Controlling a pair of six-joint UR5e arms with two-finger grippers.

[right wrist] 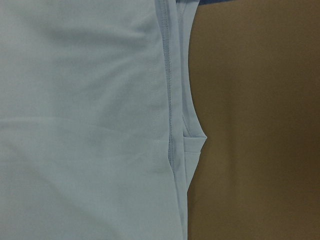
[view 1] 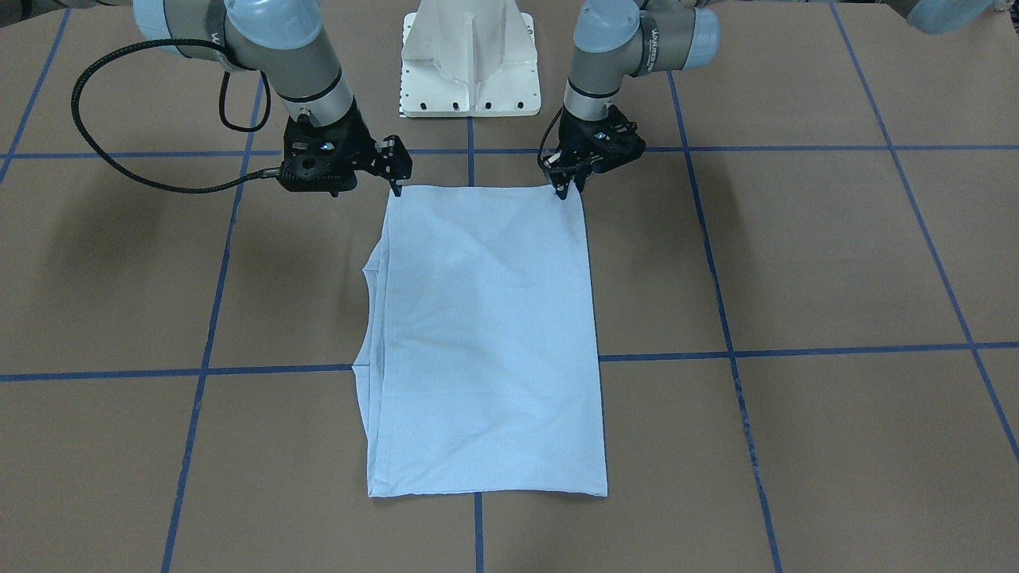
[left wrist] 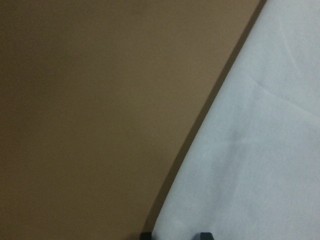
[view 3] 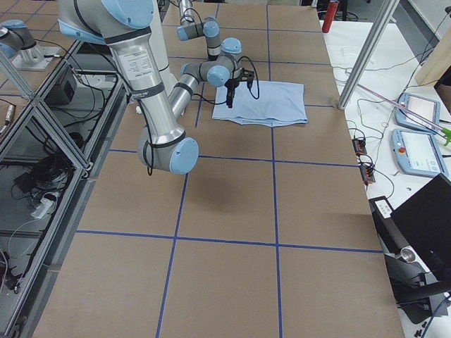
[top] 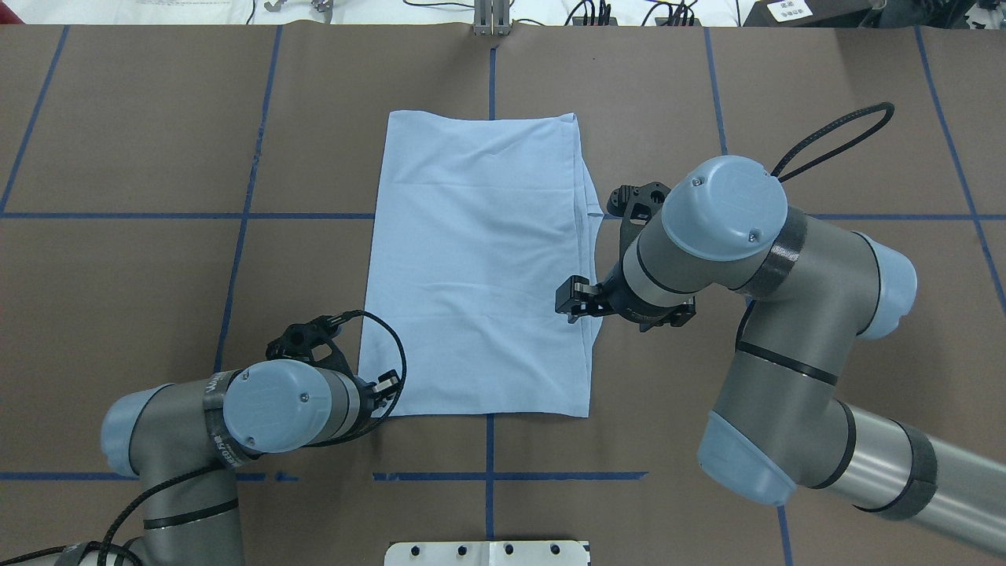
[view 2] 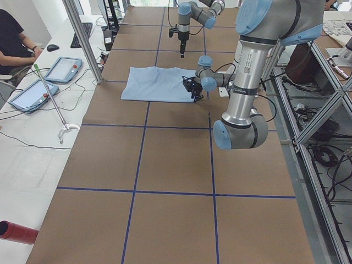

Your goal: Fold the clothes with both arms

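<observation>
The brown table (view 1: 796,263) carries the light blue T-shirt (view 1: 486,334) at its middle. It is a long rectangle, its short edges facing the robot's edge and the operators' edge. A tucked sleeve (right wrist: 192,142) peeks out along the long side toward the table's right end, so the lengthwise folds look done and the crosswise fold is the step in hand.

The left arm (top: 275,405) reaches low to the shirt's robot-side corner. The right arm (top: 723,208) hangs higher, over the opposite long side.

The left gripper (view 1: 570,192) sits at its corner. The wrist view shows its two fingertips (left wrist: 204,235) a little apart on the cloth edge, not pinched closed. The right gripper (view 1: 396,189) carries nothing. Its fingers stand wide open, though its own camera shows none.

Next, the right gripper probably needs to drop to its corner. Both then pinch and carry that short edge over to the operators' side.
</observation>
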